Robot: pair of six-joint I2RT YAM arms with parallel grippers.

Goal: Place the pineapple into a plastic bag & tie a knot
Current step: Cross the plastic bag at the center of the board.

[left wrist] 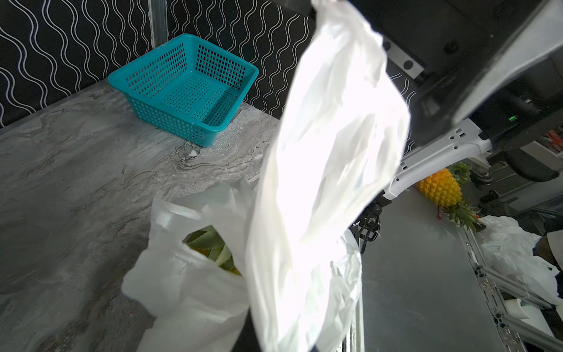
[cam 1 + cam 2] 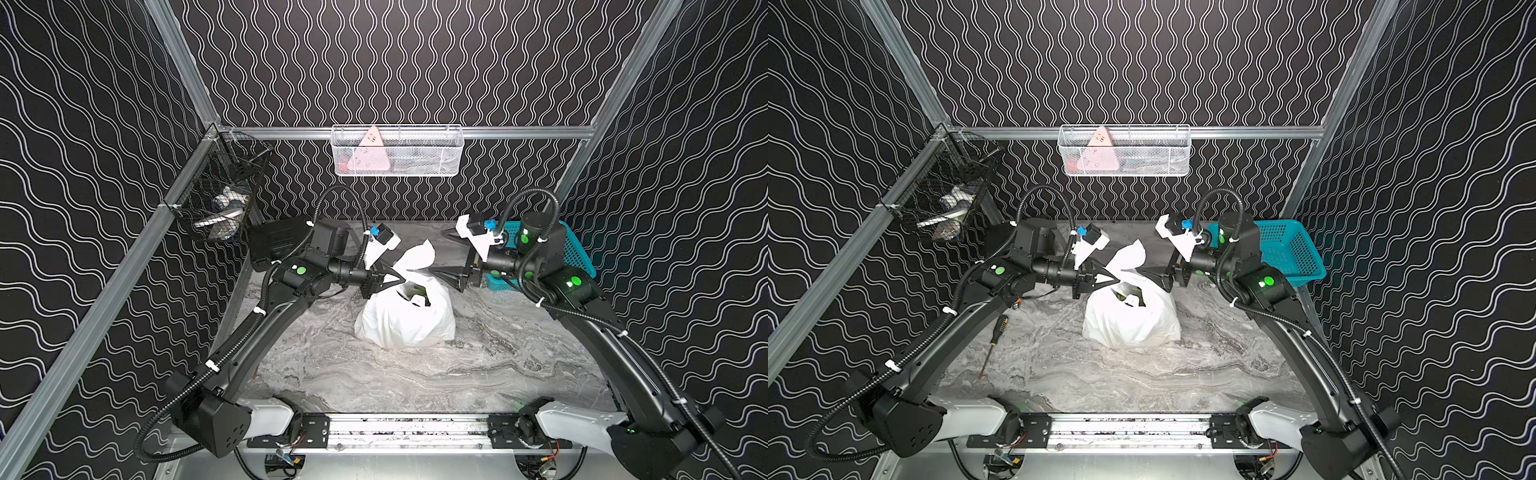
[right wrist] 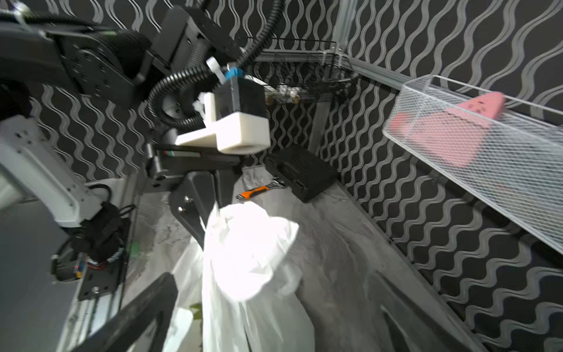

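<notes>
Left gripper (image 2: 397,277): clamped shut on one handle strip (image 2: 415,257), raised over the bag mouth.
Right gripper (image 2: 440,255): jaws wide apart, empty, just beside that strip.
Plastic bag (image 2: 399,324): on table (image 2: 457,374); pineapple (image 1: 210,247) leaves visible inside.
Knot: I see none cinched.
Risk: I expect any wrap to unwind, since only one side is held.

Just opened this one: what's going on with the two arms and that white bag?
Both arms are working on a white plastic bag that sits on the table. The pineapple is already inside, and its leaves show through the gaping mouth. The left gripper is shut on one handle strip and holds it up above the bag. The right gripper is open beside the bag and holds nothing. The handles are not tied yet.
</notes>
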